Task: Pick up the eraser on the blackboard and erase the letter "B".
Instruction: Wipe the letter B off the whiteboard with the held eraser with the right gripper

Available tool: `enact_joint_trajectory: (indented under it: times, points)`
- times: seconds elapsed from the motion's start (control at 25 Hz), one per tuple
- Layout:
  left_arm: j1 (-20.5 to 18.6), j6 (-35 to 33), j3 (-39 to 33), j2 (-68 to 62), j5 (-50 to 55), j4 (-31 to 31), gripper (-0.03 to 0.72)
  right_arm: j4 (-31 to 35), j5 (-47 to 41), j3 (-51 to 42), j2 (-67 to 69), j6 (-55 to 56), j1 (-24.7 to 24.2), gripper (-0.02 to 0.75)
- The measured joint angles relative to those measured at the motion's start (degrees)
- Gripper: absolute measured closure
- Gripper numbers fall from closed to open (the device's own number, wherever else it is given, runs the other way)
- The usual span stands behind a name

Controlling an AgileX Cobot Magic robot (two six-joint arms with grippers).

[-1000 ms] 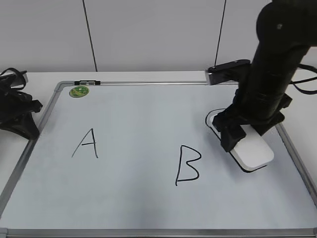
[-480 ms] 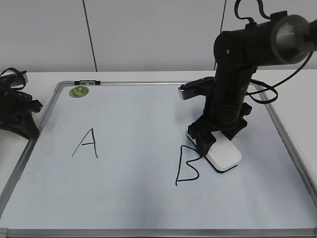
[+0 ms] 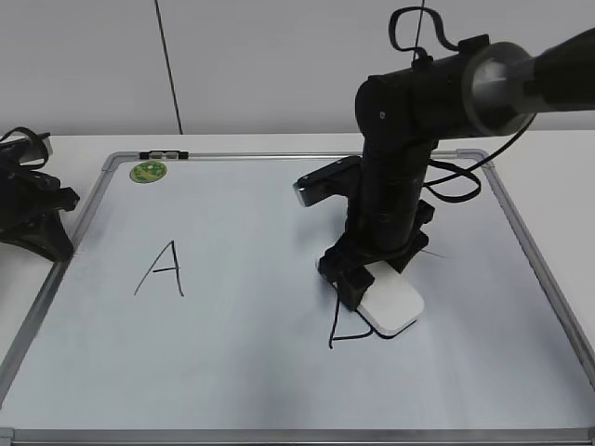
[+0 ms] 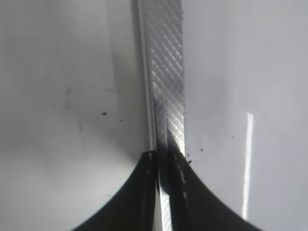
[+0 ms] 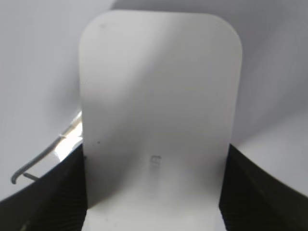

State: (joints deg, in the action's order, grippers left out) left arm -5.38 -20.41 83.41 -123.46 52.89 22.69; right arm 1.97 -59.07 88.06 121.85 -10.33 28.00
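Observation:
The white eraser (image 3: pixel 392 308) lies flat on the blackboard (image 3: pixel 260 372), held between the jaws of my right gripper (image 3: pixel 367 274). It covers most of the letter "B" (image 3: pixel 340 336); only the lower-left strokes show. In the right wrist view the eraser (image 5: pixel 159 110) fills the middle between the black jaws (image 5: pixel 154 192), with a bit of black stroke (image 5: pixel 45 156) at its left. My left gripper (image 3: pixel 37 218) rests off the board's left edge; its wrist view shows the jaws (image 4: pixel 166 163) nearly together over the silver frame (image 4: pixel 166 72), holding nothing.
A black letter "A" (image 3: pixel 161 269) is on the board's left half. A small round green magnet (image 3: pixel 149 172) sits at the top-left corner. The board lies on a white table with a grey wall behind. Cables trail behind the right arm.
My right gripper has slid the eraser leftward across the board from the right side onto the "B". The upper part of the "B" is now covered or gone. The left arm has not moved.

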Motion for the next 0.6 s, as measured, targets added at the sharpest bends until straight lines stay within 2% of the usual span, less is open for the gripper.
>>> enact_joint_trajectory:
  times: [0.44, 0.6]
  points:
    - [-0.2, 0.0, 0.1, 0.0, 0.0, -0.7, 0.653, -0.7, -0.3, 0.8, 1.1, -1.3, 11.0, 0.202]
    - [-0.3, 0.0, 0.1, 0.0, 0.0, -0.9, 0.653, -0.6, -0.6, 1.0, 1.3, -1.4, 11.9, 0.202]
